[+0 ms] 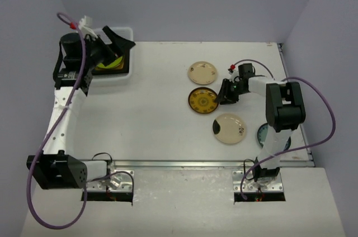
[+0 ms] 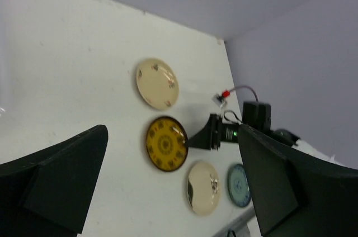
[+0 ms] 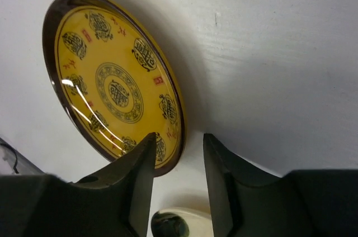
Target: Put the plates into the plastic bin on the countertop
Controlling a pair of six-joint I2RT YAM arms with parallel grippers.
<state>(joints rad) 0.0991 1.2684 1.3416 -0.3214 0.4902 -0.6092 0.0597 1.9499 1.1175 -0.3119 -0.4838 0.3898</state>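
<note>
Off-white countertop (image 1: 156, 119), right gripper (image 3: 179, 142) astride yellow plate (image 3: 117, 89)

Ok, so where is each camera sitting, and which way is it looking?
Top camera: high behind the arms, looking down on the table; left arm and right arm show whole.
Left wrist camera: on the left arm over the bin, looking across at the right arm; its open left hand frames the picture.
Right wrist camera: low over the table, facing the yellow plate; the right hand straddles its rim.
Shared: all three show the yellow plate.
</note>
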